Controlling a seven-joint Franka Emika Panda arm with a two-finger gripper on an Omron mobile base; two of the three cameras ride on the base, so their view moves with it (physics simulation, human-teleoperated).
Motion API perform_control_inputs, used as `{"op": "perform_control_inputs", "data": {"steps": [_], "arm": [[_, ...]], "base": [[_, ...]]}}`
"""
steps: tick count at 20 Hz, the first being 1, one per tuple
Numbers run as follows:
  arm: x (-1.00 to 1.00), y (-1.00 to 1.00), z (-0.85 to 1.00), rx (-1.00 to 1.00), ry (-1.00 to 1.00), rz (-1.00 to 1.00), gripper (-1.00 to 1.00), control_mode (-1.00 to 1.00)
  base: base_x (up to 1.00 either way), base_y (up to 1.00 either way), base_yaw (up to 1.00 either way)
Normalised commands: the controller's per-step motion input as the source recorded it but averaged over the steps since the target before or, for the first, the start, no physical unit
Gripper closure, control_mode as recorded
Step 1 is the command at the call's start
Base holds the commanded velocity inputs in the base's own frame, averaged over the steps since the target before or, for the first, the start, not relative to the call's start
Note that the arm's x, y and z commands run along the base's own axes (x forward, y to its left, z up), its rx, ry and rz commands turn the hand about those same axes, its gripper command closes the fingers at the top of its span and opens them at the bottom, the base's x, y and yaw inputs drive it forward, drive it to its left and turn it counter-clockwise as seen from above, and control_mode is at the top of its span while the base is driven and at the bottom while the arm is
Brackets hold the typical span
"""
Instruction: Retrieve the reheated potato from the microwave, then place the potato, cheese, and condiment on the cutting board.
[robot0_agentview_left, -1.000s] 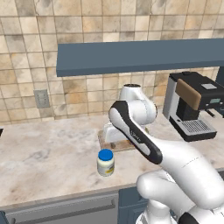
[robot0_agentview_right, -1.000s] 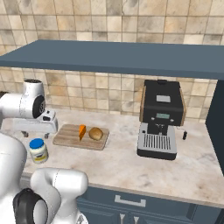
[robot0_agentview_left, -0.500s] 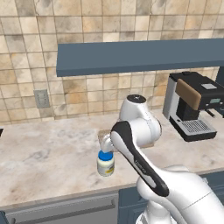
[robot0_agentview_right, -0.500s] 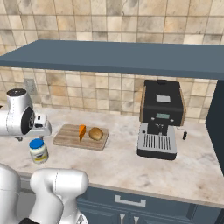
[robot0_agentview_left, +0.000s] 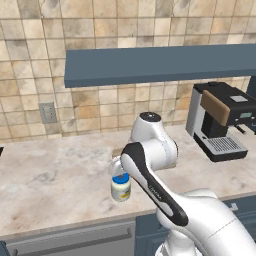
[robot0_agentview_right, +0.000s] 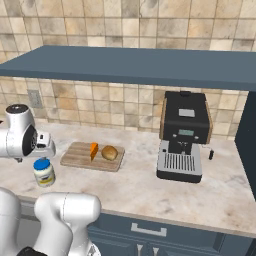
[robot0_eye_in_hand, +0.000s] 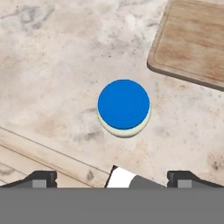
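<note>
The condiment (robot0_agentview_right: 43, 171), a white jar with a blue lid, stands upright on the counter left of the cutting board (robot0_agentview_right: 80, 159). On the board lie the orange cheese (robot0_agentview_right: 93, 150) and the golden-brown potato (robot0_agentview_right: 109, 152), side by side. My gripper (robot0_agentview_right: 46, 153) hangs open above and a little to one side of the jar, a short way clear of its lid. In the hand view the blue lid of the condiment (robot0_eye_in_hand: 124, 105) sits centred between and beyond my wide-spread fingertips (robot0_eye_in_hand: 41, 178), with a corner of the cutting board (robot0_eye_in_hand: 192, 43) at upper right. From the left base view, the condiment (robot0_agentview_left: 120, 186) is under my gripper (robot0_agentview_left: 118, 171). The microwave is out of view.
A black and silver coffee machine (robot0_agentview_right: 182, 135) stands on the counter right of the board. A blue shelf (robot0_agentview_right: 135, 65) runs overhead along the tiled wall. The counter's front edge (robot0_eye_in_hand: 48, 153) lies close to the jar.
My arm has swung left from beside the cutting board to near the jar and come lower. The gripper stayed open. Jar, cheese and potato have not moved.
</note>
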Motion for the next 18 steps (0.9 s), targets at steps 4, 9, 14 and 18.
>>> {"op": "perform_control_inputs", "data": {"steps": [4, 9, 14, 18], "arm": [[0.00, 0.11, -0.01, -0.02, -0.03, 0.00, -1.00, -1.00], [0.01, 0.00, -0.06, -0.05, -0.07, 0.00, -1.00, -1.00], [0.05, 0.00, -0.11, -0.02, -0.02, 0.00, -1.00, -1.00], [0.13, 0.00, -0.09, 0.00, 0.00, 0.00, -1.00, -1.00]], "base": [[0.00, 0.00, 0.00], [0.00, 0.00, 0.00], [0.00, 0.00, 0.00], [0.00, 0.00, 0.00]]}}
